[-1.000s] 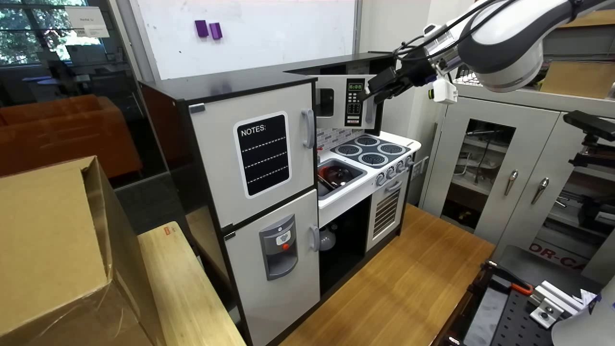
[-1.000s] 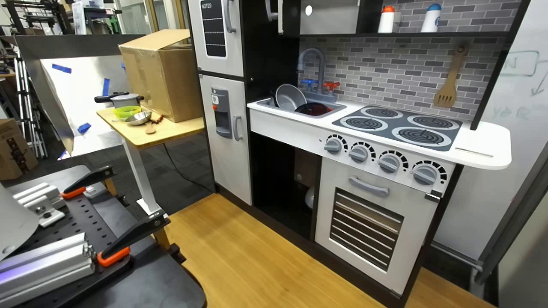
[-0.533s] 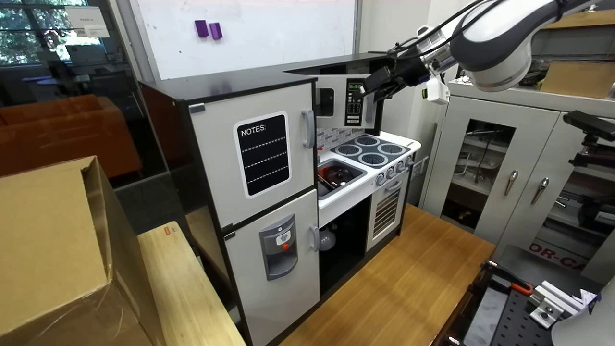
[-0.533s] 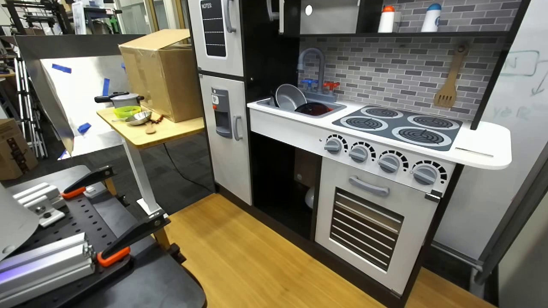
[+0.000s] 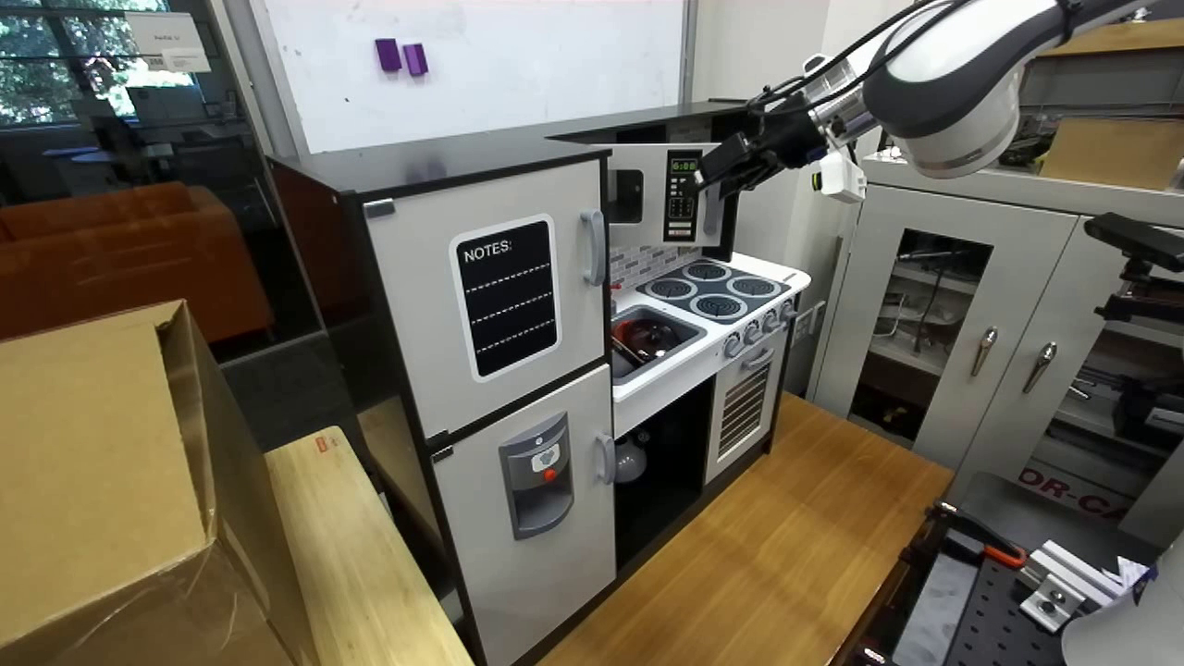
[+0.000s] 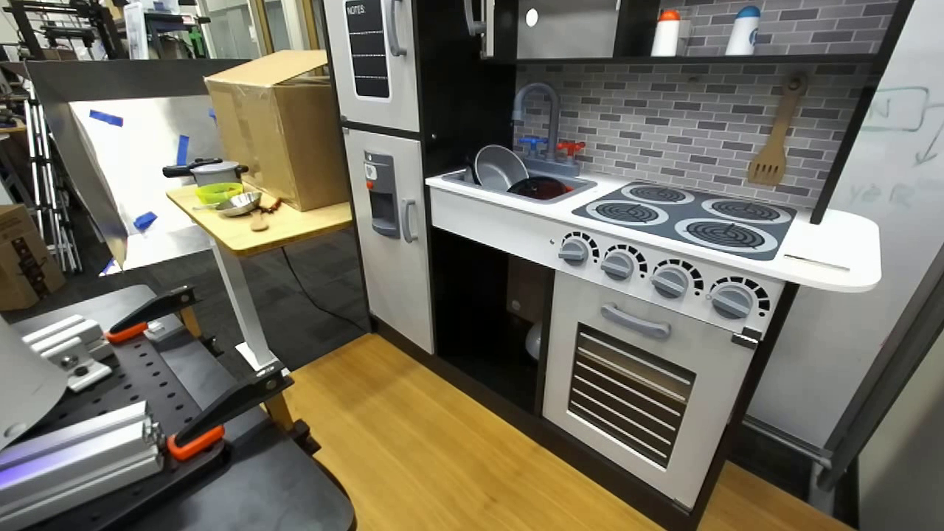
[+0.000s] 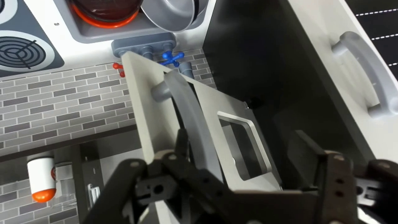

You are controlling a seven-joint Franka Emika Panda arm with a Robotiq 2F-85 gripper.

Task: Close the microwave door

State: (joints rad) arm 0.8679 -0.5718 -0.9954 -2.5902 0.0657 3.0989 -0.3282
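Grey backsplash (image 7: 68, 102) behind open microwave door (image 7: 214, 124), handle (image 7: 194, 121) between parted fingers (image 7: 182, 144).

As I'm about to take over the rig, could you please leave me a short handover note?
End effector: open, close to the microwave handle, which shows between its fingers in the wrist view; contact unclear.
Microwave door: standing open, beside the fridge.
Done: end effector positioned at the handle.
Left: swing the door fully shut, probably by pushing, then check it sits flush.

Microwave door (image 7: 209, 107) ajar, its grey handle (image 7: 194, 121) (smoothly curved) just beside one of the wide-apart jaws.
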